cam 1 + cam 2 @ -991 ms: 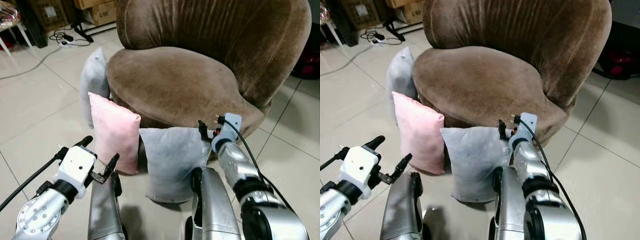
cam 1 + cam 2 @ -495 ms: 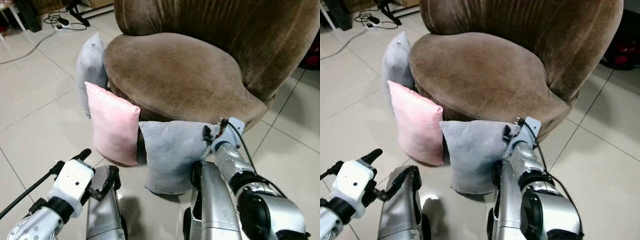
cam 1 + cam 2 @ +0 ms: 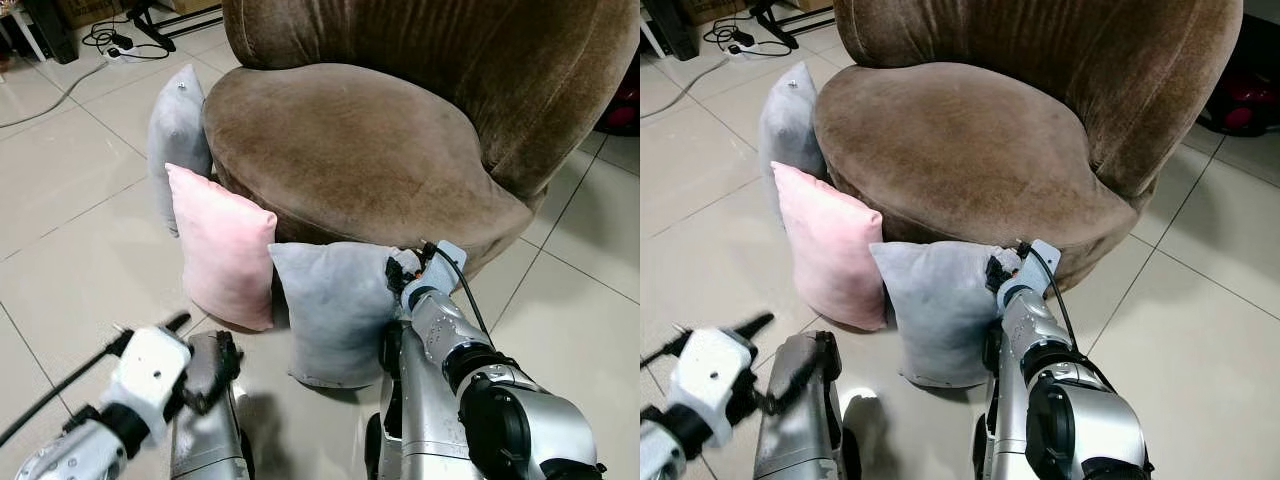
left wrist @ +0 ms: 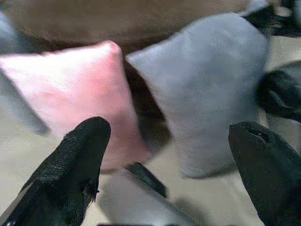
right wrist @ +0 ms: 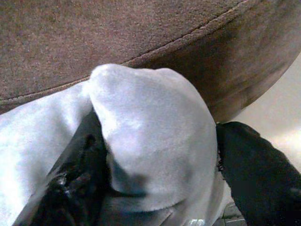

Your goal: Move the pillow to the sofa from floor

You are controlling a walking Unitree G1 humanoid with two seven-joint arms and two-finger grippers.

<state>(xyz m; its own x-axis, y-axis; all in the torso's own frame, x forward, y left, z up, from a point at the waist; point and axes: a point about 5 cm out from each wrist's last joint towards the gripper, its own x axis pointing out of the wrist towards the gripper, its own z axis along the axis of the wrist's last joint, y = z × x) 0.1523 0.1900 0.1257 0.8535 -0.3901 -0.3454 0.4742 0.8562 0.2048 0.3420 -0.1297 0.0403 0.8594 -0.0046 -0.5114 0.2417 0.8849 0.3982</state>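
Right hand (image 3: pixel 1002 272) apparently pinches the grey pillow (image 3: pixel 935 305) corner beside the sofa (image 3: pixel 970 150); left hand (image 4: pixel 164 155) spread.

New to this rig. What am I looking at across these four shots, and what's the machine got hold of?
It is a humanoid robot with two silver arms, each ending in a gripper of two black fingers. Two shots come from a stereo camera on its head, looking down; the other two come from wrist cameras looking along each gripper.

On the tiled floor, three pillows lean against a brown sofa: a grey pillow in front, a pink pillow beside it, and another grey one further back.

The right gripper has the front grey pillow's top corner between its fingers, one on each side. The left gripper is open, holding nothing, aimed at the pink and grey pillows.
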